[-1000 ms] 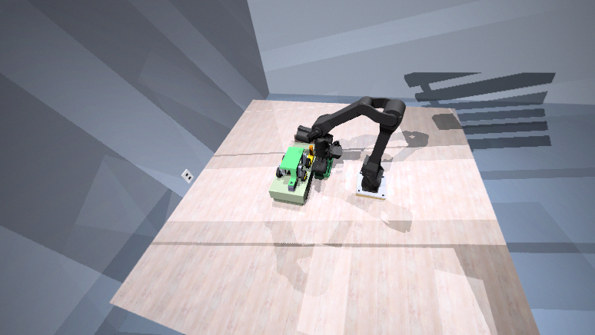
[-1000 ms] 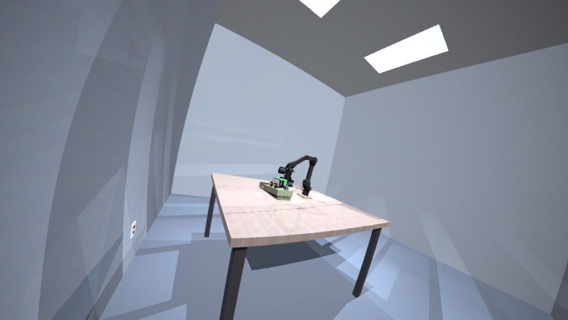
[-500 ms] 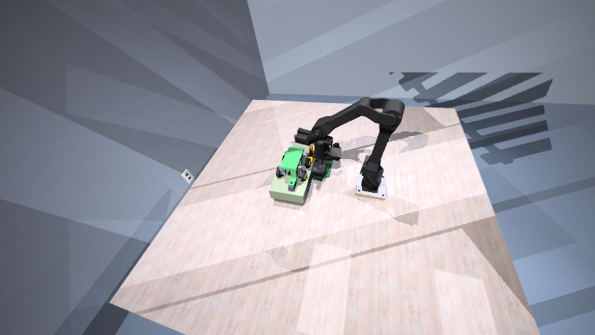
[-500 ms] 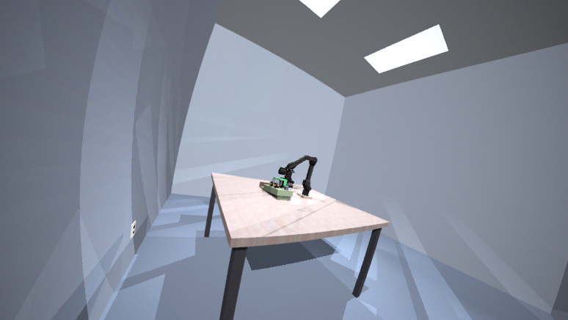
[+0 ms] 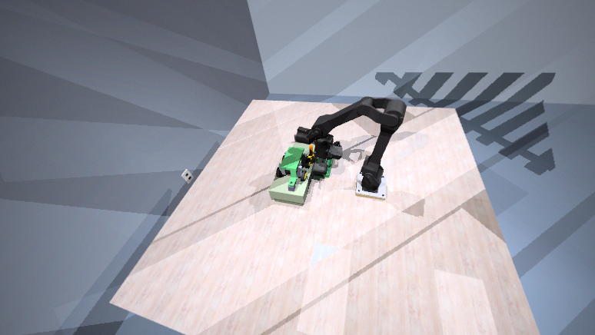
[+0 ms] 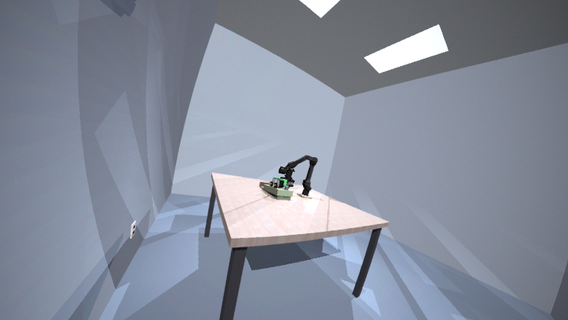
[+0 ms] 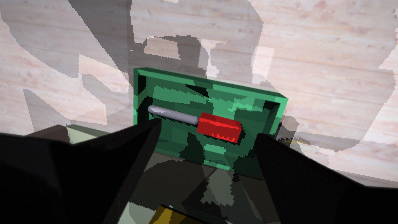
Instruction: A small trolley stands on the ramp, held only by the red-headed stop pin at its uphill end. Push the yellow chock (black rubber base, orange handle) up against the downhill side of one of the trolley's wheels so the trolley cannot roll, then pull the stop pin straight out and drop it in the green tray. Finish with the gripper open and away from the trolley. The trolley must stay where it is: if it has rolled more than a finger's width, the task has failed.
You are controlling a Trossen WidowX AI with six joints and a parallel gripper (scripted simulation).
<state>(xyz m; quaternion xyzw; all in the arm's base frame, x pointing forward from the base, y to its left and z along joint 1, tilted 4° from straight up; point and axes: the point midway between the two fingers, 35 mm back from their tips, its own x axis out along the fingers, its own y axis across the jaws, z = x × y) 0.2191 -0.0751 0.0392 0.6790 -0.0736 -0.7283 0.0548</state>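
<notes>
The stop pin (image 7: 219, 128) lies in the green tray (image 7: 210, 81) (image 5: 327, 175), its red head and grey shaft both visible in the wrist view. My gripper (image 7: 209, 131) (image 5: 327, 160) is open above the tray, one finger to each side of the pin's head, with nothing held. The green trolley (image 5: 294, 155) (image 6: 280, 179) stands on the ramp near its high end. The chock's orange handle (image 5: 310, 148) stands upright at the trolley's rear right in the top view. Whether the chock touches a wheel cannot be told.
The pale green ramp (image 5: 287, 194) (image 6: 285, 194) runs beside the tray, its thick end towards the top camera. The arm's base plate (image 5: 370, 194) is to the right of the tray. The arm arches over from there, with its wrist close to the trolley and chock.
</notes>
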